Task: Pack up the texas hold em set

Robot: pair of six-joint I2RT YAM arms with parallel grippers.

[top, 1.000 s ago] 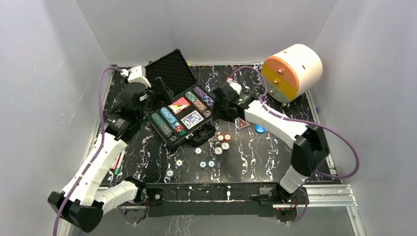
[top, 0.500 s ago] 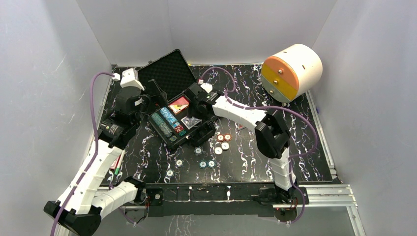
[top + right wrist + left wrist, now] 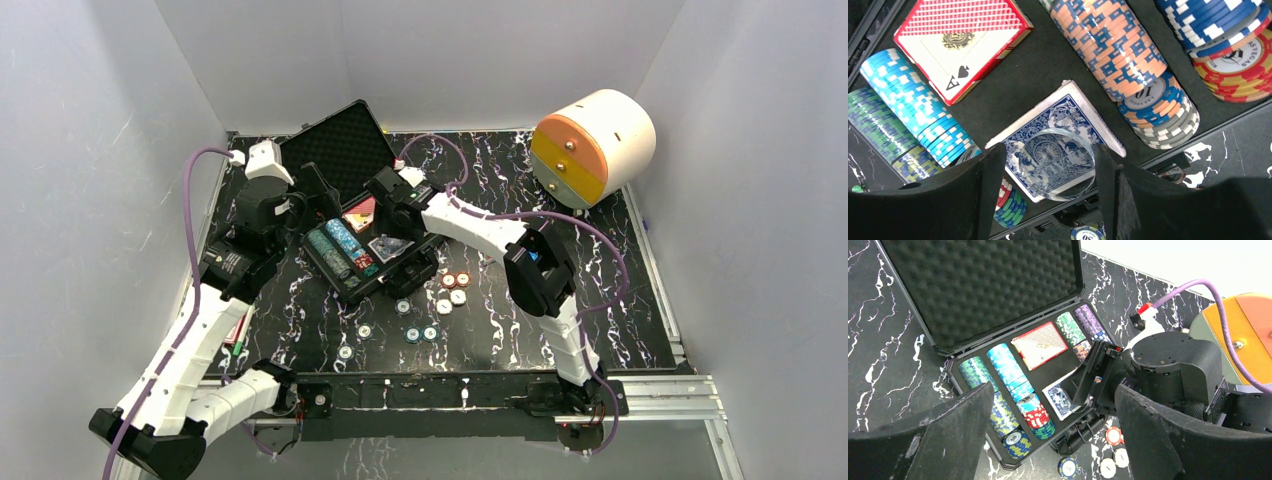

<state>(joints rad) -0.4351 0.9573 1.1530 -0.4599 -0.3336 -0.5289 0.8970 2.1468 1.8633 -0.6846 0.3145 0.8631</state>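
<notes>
The black foam-lined case [image 3: 341, 280] lies open, its lid [image 3: 340, 145] tilted back. Rows of poker chips [image 3: 1008, 365], a red card deck [image 3: 1040, 344] and a blue card deck [image 3: 1058, 120] fill it. My right gripper [image 3: 1048, 165] hovers low over the blue deck. Its fingers are open around a clear round disc [image 3: 1055, 162] that lies flat on the deck, with a small gap at the left finger [image 3: 990, 190]. My left gripper [image 3: 1053, 400] hangs wide open and holds nothing above the case's back-left side. Several loose chips [image 3: 455, 282] lie on the table in front of the case.
A big white cylinder with orange-yellow drawers [image 3: 595, 145] lies at the back right. More loose chips [image 3: 420, 333] are scattered toward the near edge. A small red and green item [image 3: 237, 335] lies beside the left arm. White walls enclose the marbled black table [image 3: 620, 320].
My right arm swung left from the table beside the case to over the blue deck, bringing the clear disc, and its fingers widened. My left gripper shifted slightly left.
</notes>
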